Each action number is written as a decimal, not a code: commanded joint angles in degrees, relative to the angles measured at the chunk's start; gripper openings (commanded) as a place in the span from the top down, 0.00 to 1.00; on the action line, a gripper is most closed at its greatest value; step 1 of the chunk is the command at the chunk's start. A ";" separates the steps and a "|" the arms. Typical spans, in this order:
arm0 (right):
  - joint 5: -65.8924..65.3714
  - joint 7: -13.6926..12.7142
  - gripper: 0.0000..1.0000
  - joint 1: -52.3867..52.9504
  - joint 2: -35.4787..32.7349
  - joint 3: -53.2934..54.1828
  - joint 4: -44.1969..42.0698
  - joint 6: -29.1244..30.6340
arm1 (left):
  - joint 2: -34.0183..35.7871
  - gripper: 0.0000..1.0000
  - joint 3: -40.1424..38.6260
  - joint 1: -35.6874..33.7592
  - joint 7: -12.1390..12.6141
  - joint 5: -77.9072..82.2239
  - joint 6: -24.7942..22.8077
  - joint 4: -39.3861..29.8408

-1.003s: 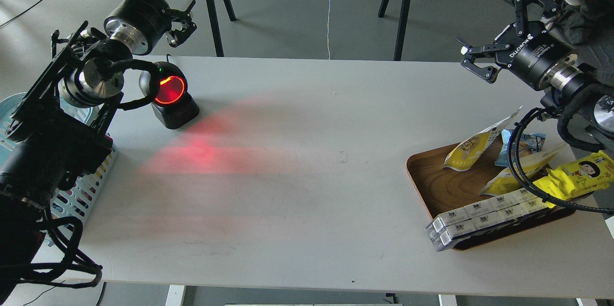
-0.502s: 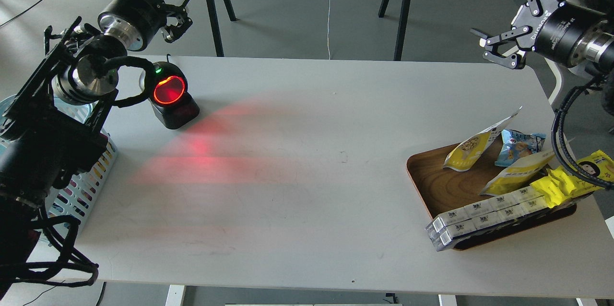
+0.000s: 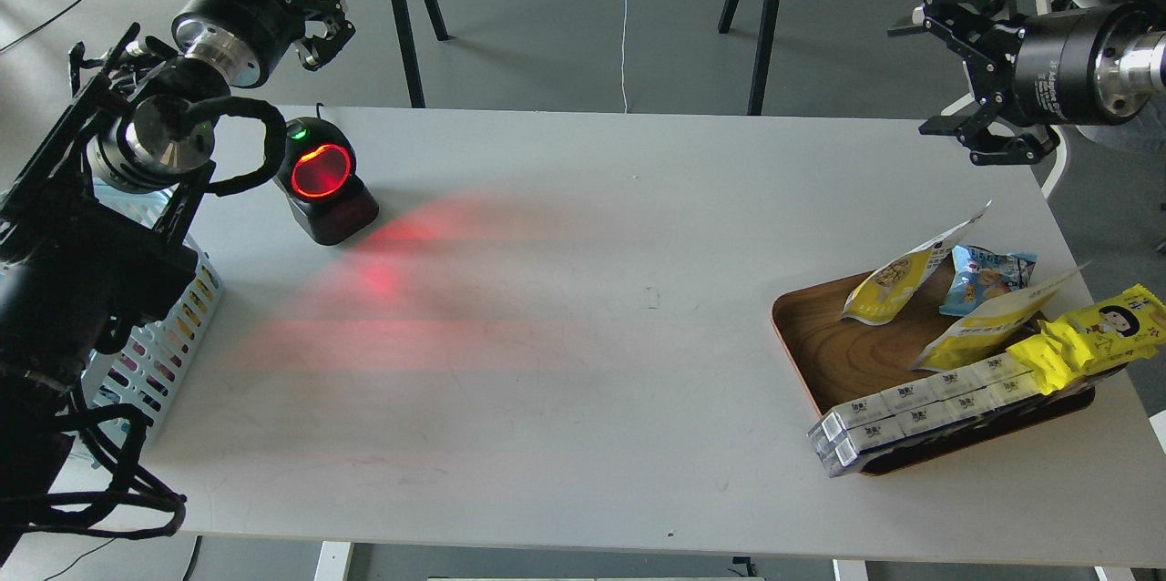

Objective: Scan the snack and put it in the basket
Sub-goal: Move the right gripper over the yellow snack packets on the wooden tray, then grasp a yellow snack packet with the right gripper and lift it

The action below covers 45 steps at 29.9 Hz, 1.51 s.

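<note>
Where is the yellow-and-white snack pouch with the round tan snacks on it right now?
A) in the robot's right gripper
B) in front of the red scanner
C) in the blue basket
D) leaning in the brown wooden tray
D: the snack pouch leans in the wooden tray, and the open right gripper is empty.

The left arm rises along the left edge, its wrist bent so the left claw (image 3: 321,16) points right and away, high at the far-left corner; its fingers spread apart, holding nothing. The right arm enters from the upper right, lying nearly level, and the right claw (image 3: 952,71) faces left with fingers wide apart, empty.
</note>
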 commanded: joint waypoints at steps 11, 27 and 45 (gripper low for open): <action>0.52 -1.95 0.02 21.76 16.42 -27.41 9.40 -0.16 | 0.31 0.00 -0.03 0.86 -0.02 0.00 -0.17 0.00; 5.71 -0.99 0.03 4.28 6.57 -18.20 8.70 -9.38 | 0.48 0.00 -0.21 0.86 -0.02 0.00 -0.17 0.00; 8.34 -1.16 0.27 -7.68 8.24 -9.58 4.22 -15.10 | 3.56 0.00 -1.79 0.86 0.07 -0.17 -1.75 -2.02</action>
